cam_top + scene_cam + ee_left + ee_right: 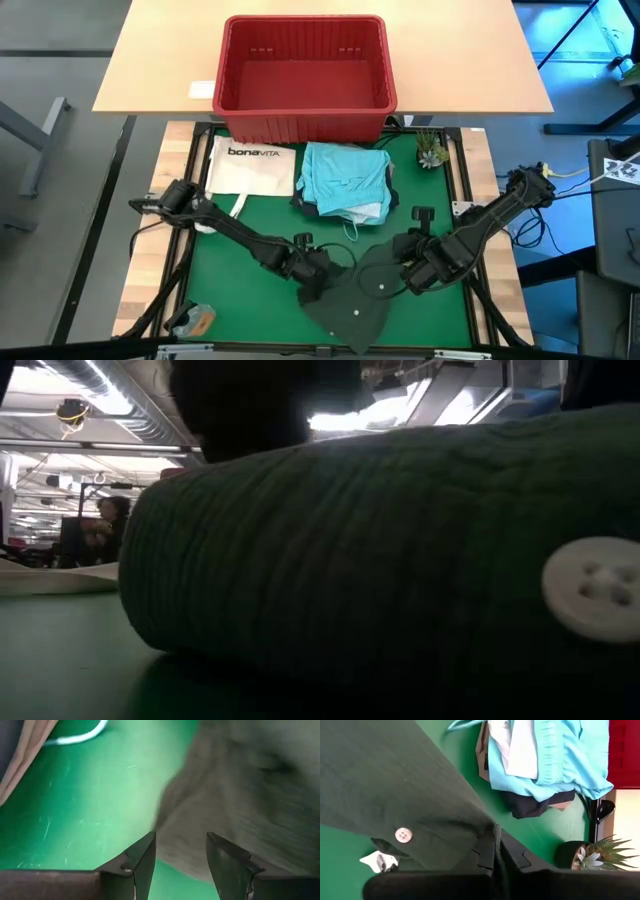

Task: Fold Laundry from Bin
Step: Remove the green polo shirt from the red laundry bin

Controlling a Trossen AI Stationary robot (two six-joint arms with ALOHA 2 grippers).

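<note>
Dark green garment (355,295) lies on the green mat (230,275) at the near edge. Right gripper (413,280) clamped shut on its right edge; left gripper (310,272) fingers apart at its left edge. Turquoise garment (345,178) piled before the empty red bin (303,80).

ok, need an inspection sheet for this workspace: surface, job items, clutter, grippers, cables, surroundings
Surface: green mat in a black frame.
Job items: dark green buttoned cloth garment on the mat's near part; light turquoise garment atop a pile behind it, dark and tan cloth showing underneath; red slotted plastic bin on the tan table beyond looks empty.
Clutter: white bonaVITA tote bag; small potted plant.
Grippers: left gripper open at the green garment's left edge; right gripper shut on its fabric, right side.
Cables: one at the right arm's base.
Surroundings: person far behind in the low view.
</note>
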